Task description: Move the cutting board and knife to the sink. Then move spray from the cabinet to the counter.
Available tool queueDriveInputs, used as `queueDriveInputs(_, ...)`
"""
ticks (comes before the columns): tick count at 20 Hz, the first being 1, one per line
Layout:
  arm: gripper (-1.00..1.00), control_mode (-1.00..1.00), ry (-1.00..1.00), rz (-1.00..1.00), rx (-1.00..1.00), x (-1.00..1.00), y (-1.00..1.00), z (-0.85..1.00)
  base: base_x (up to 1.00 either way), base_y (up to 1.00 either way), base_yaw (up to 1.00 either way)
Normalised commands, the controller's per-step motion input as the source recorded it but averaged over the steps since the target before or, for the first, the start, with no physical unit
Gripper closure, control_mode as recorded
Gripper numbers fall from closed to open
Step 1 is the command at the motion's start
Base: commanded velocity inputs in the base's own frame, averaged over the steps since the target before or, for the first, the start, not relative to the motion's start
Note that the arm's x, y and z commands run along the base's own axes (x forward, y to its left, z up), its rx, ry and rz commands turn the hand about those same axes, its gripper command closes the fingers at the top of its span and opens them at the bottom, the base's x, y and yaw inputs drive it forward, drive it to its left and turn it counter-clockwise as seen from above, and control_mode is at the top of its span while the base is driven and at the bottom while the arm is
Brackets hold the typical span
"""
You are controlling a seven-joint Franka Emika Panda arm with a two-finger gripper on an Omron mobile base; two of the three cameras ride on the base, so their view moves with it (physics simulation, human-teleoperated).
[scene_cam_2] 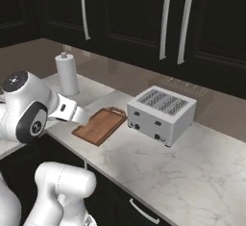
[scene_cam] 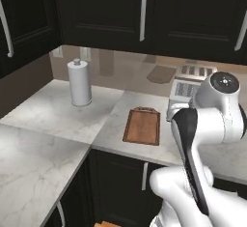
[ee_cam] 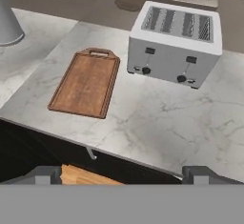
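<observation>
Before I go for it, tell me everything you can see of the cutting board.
The cutting board is a flat reddish-brown wooden rectangle with rounded corners, a raised rim and a small loop handle at its far short end. It lies flat on the marble counter near the front edge, left of the toaster and apart from it, with the paper-towel roll further left. Nothing rests on it, and nothing else touches it.
</observation>
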Motion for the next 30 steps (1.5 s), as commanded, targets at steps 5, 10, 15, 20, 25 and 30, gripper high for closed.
queueDriveInputs(5,-1.00,-1.00,0.00,0.00,0.00,0.57,0.46,-0.01,0.00,0.00,0.00)
queueDriveInputs(10,-1.00,-1.00,0.00,0.02,0.01,0.51,0.01,-0.05,0.00,0.00,0.00)
queueDriveInputs(15,-1.00,-1.00,0.00,0.06,0.05,0.49,0.00,-0.17,0.00,0.00,0.00)
queueDriveInputs(20,-1.00,-1.00,0.00,0.04,0.03,0.32,0.00,-0.23,0.00,0.00,0.00)
queueDriveInputs(25,-1.00,-1.00,0.00,-0.02,0.00,0.23,0.03,-0.18,0.00,0.00,0.00)
queueDriveInputs(30,-1.00,-1.00,0.00,-0.09,0.00,0.35,0.03,-0.06,0.00,0.00,0.00)
